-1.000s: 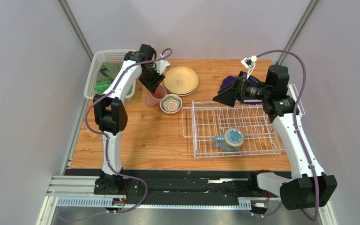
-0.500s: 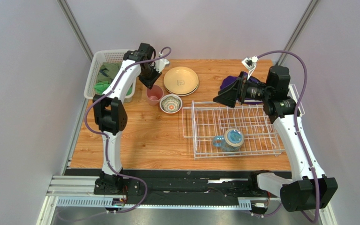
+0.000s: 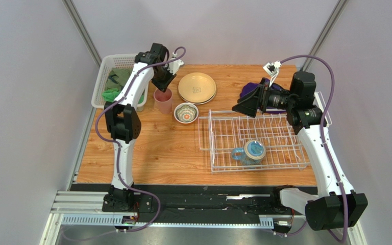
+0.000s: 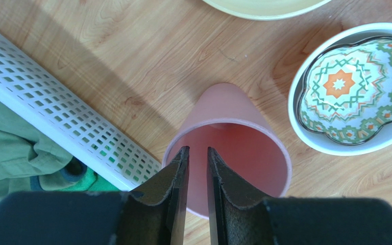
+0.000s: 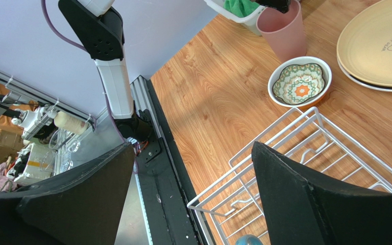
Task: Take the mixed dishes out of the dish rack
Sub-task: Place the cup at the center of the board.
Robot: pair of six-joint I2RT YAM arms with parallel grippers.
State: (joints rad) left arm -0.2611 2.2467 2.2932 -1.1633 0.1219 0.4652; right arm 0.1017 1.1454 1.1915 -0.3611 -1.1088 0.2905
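Nearest the arm bases, the dish rack [image 3: 274, 133] holds only the blue mug [image 3: 249, 152], close to its near wire. Over its far-left corner the right gripper [image 5: 193, 153] hangs empty, jaws wide apart. Farther back, the left gripper [image 4: 197, 153] is nearly shut and empty over the mouth of the pink tumbler cup [image 4: 239, 148], which stands on the desk [image 3: 152, 153] between the bowl [image 3: 186, 113] and the mesh basket [image 3: 117, 60], plates [image 3: 197, 87] beyond. The step is likely placing the cup. Next, rise straight: both neighbours crowd it, and the open wood lies nearer.
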